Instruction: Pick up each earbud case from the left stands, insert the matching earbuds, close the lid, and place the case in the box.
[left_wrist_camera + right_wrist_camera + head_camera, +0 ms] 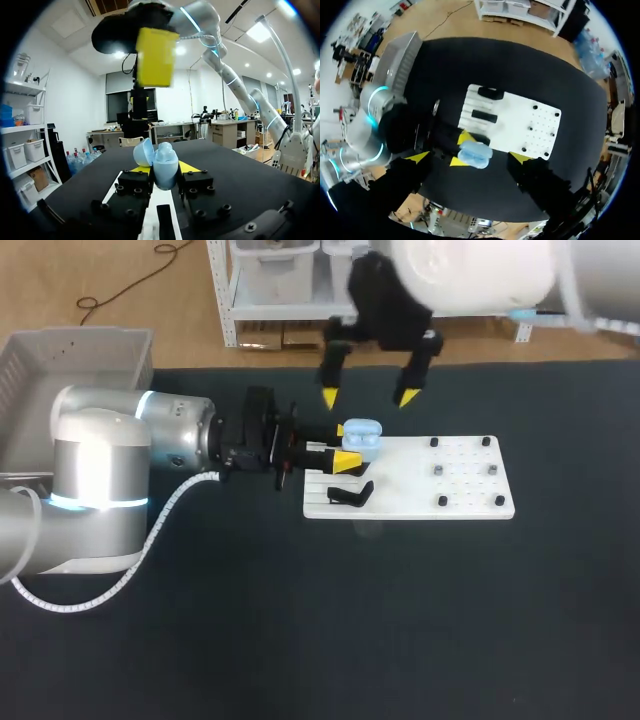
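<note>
The studs (438, 471) on the white board (400, 502) are too small to identify, the grey bin (80, 345) is cut off at the head view's edge, and the left gripper (160, 175) hides the blue case's (165, 159) lower part.

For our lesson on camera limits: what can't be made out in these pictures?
Inside of case: too small in head view; left wrist view shows only the earbuds' tops.
Inside of box: cut by head view's edge, partly behind left arm.
Small parts on board: too small in head view to call earbuds.
</note>
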`<state>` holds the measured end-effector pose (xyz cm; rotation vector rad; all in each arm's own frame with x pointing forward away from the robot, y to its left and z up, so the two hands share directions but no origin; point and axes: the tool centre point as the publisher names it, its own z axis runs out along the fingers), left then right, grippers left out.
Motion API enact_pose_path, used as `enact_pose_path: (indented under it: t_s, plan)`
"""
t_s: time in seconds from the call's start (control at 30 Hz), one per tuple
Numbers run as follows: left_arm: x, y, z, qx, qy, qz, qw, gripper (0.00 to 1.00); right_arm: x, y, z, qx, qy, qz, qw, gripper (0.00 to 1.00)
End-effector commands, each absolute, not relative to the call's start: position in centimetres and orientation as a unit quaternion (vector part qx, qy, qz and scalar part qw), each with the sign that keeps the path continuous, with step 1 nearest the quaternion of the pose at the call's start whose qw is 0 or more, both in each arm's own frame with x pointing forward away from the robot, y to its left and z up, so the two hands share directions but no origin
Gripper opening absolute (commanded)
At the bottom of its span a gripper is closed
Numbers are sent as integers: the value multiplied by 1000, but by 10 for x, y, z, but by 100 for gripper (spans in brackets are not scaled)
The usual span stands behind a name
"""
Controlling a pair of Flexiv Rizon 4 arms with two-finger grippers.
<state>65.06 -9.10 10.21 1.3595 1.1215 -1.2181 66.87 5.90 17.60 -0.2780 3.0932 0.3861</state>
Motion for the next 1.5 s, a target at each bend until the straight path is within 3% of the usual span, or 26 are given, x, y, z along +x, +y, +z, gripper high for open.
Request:
enact_pose_path:
  t_s: [0.03,0.5,1.5]
  plan:
    - [649,-91,102,557,460,-498,481,0,679,35,169,-7,983,171,70,100]
    - [649,-91,102,557,460,-498,481,0,713,19,138,57,981,170,71,100]
    - [649,-91,102,557,460,-498,481,0,670,19,119,38,989,140,-3,100]
